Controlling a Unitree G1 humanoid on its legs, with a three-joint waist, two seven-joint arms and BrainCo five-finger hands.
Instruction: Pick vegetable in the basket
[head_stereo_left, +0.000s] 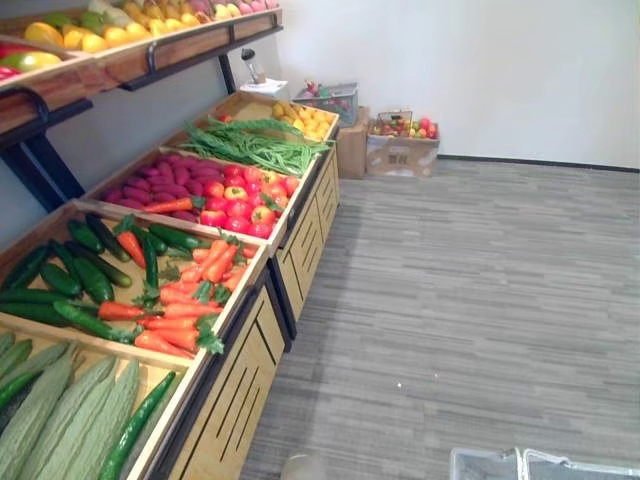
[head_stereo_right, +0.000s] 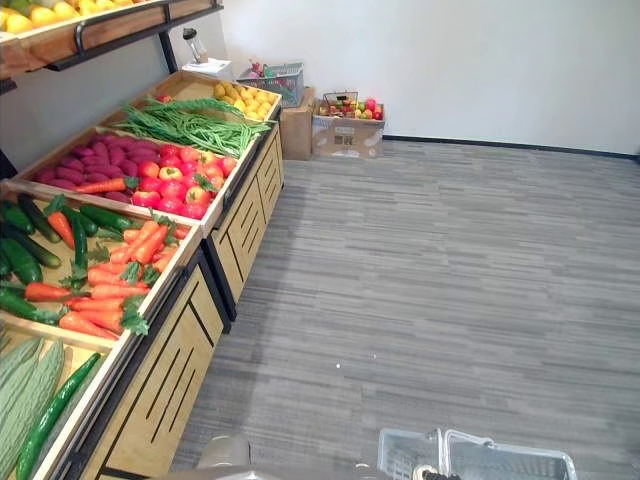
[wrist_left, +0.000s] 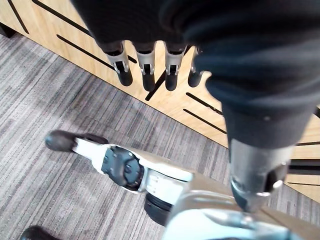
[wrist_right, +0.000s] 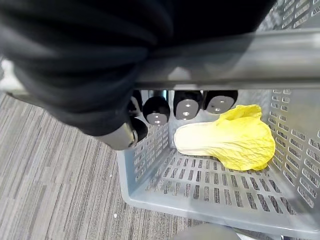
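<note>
A grey plastic basket (wrist_right: 210, 190) hangs from my right hand (wrist_right: 157, 109), whose fingers are curled round its grey handle bar (wrist_right: 250, 62). Inside lies a pale yellow cabbage (wrist_right: 235, 140) on the slotted bottom. The basket's rim (head_stereo_right: 480, 458) shows at the lower right edge of the eye views, over the carpet. My left hand (wrist_left: 147, 67) hangs beside the wooden cabinet front (wrist_left: 165, 102) with straight fingers, thumb apart, holding nothing. On the stand to my left lie carrots (head_stereo_left: 185, 305), dark cucumbers (head_stereo_left: 80, 275) and pale green ridged gourds (head_stereo_left: 60, 415).
Farther along the stand are red apples (head_stereo_left: 240, 205), purple tubers (head_stereo_left: 165, 175), long green beans (head_stereo_left: 250, 145) and yellow fruit (head_stereo_left: 305, 120). A shelf of fruit (head_stereo_left: 120, 40) runs above. Cardboard boxes (head_stereo_left: 400, 150) sit by the far wall. Grey carpet (head_stereo_left: 460, 300) stretches to the right.
</note>
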